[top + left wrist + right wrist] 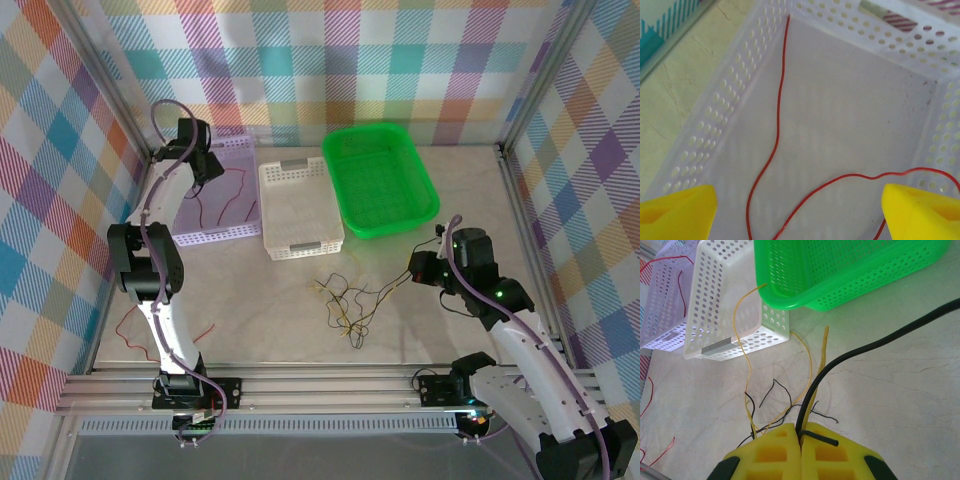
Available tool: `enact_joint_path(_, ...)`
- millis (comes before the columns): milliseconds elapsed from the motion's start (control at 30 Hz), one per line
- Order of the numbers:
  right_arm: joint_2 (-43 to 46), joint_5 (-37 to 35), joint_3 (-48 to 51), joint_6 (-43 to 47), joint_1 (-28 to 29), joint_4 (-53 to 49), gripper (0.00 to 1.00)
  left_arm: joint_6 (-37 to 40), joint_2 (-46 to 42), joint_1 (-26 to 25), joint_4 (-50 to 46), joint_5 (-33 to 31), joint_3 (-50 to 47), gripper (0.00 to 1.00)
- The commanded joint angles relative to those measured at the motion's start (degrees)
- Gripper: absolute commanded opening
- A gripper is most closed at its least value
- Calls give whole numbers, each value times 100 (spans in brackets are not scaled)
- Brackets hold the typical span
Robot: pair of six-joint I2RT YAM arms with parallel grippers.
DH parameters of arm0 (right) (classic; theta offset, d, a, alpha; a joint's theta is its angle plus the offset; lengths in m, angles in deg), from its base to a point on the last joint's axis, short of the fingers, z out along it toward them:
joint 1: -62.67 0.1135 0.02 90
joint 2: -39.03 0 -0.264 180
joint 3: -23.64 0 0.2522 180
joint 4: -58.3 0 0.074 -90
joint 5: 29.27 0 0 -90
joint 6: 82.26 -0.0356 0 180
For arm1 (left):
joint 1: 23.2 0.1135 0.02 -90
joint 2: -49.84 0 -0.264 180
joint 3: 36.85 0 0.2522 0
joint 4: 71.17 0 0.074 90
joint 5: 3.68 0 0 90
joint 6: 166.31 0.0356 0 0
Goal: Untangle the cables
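Left pincer (205,166) (800,212): open, fingers wide apart, hanging over the lilac basket (214,236) (710,135) at upper left of the overhead view. Nothing is held.

Red cable (226,196) (778,125): lies loose on the floor of the lilac basket, below the open fingers and not touching them.

Right pincer (421,268) (801,439): closed, with a black strand and a yellow strand clamped between the fingers.

Black and yellow cables (345,300) (748,365): a knotted heap on the desk (420,330) at centre frame, just below the white basket (300,246) (720,305), running right to the closed pincer.

Green basket (386,216) (840,270): right of the white one, touching it.

Second red cable (130,322): on the desk at lower left, beside the left arm.
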Motion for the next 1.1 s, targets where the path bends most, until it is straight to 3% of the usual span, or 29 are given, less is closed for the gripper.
enact_joint_path(0,37,-20,82,-19,57,-27,0,217,331,113,-517,-50,442,86)
enact_joint_path(267,2,-69,89,-6,92,-21,0,436,885,177,-960,-267,1278,94)
enact_joint_path(300,-7,-78,97,-6,100,-10,0,443,941,181,-1001,-310,1370,100)
enact_joint_path(567,-111,-79,143,-10,136,51,0,513,1184,249,-1180,-545,1932,100)
enact_joint_path(900,-199,-131,161,-32,216,149,0,287,500,297,-399,-259,1567,100)
enact_joint_path(1067,-253,-159,126,-43,285,182,0,142,-155,294,538,362,727,100)
